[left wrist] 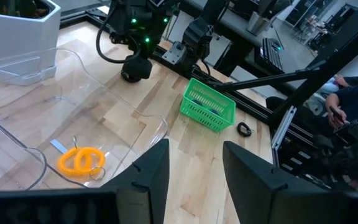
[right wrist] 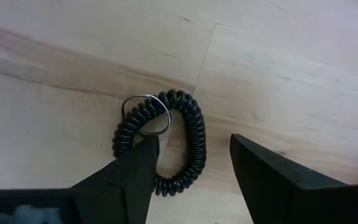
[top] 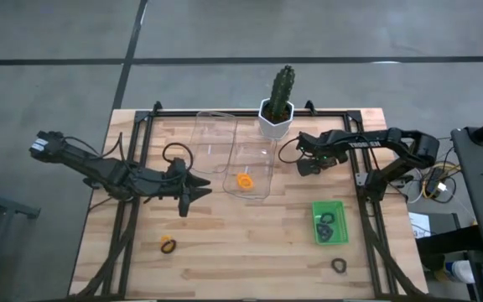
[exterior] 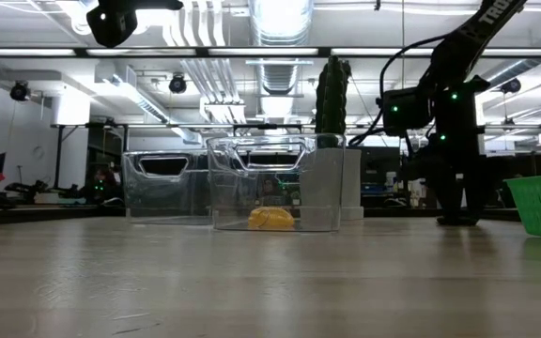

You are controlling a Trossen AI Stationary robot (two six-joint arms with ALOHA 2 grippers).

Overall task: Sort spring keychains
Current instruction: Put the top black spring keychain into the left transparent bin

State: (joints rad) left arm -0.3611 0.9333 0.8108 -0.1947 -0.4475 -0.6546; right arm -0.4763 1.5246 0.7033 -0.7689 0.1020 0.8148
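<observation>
We find the black coiled spring keychain (right wrist: 195, 138), a steel split ring at one end, lying flat on the wooden table (top: 250, 252) just beside the white hexagonal cactus pot (top: 276, 118), on the pot's right-arm side. It sits directly beneath the right gripper (right wrist: 191, 142), plainly the nearer arm. The oval loop's long axis runs across the line between the spread fingers, which straddle one side of the coil and grip nothing yet. The left gripper (top: 193, 191), released and empty, waits well apart from the pot on its opposite side.
</observation>
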